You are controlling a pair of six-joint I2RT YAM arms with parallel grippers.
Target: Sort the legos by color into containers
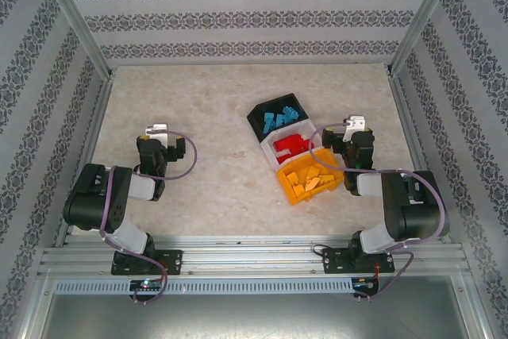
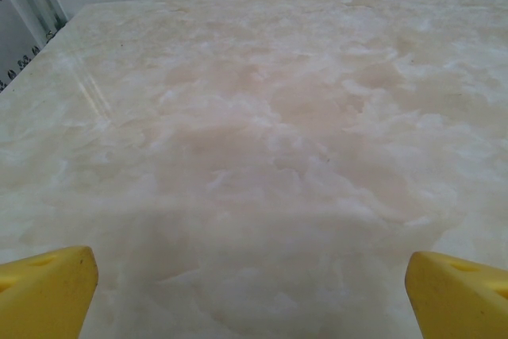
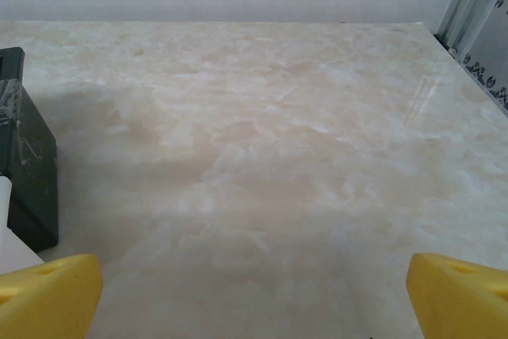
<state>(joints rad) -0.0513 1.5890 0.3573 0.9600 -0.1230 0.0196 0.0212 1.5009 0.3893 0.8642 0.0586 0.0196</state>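
Pale marbled counter (image 1: 198,101). 3 joined containers (image 1: 270,156) sit right of centre, angled: black bin (image 1: 255,119) farthest, white bin (image 1: 267,148) in the middle, orange-yellow bin (image 1: 286,190) nearest.

Left tool (image 2: 254,287): yellow fingers (image 2: 48,295) wide apart over bare counter, holding nothing.

Right tool (image 3: 254,291): also wide apart and empty, near the containers' right side.

Legos are all binned: blue legos (image 1: 282,119) in the black bin, red legos (image 1: 290,145) in the white, orange-yellow legos (image 1: 311,179) in the orange-yellow.

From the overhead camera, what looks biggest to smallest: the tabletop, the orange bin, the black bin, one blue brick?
1. The tabletop, by far.
2. The orange bin and the black bin: about alike, so I won't rank them.
3. A single blue brick, far smaller than either bin.
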